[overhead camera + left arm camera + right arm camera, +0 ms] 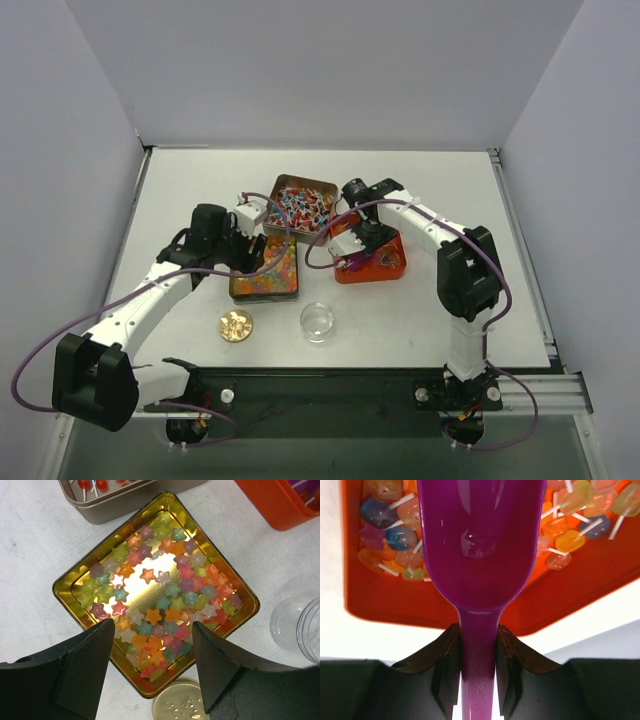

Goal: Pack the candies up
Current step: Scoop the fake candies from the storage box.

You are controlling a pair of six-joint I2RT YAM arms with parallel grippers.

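Note:
The candies (165, 600) are small star-shaped sweets in many colours, lying in a gold square tin (65, 587). My left gripper (152, 624) is open and empty, hovering over the tin's near corner; it also shows in the top view (256, 252). My right gripper (479, 635) is shut on the handle of a purple scoop (480, 540). It holds the scoop's bowl over an orange tray (395, 605) of flat lollipops (395, 535). No candy shows in the scoop. In the top view the right gripper (352, 248) is over the tray's middle, towards its back.
A grey tin (335, 190) of small red, blue and white stick sweets stands behind the gold tin (264, 298). A round gold lid (236, 325) and a clear empty jar (317, 321) sit in front. The orange tray (385, 268) is at the right.

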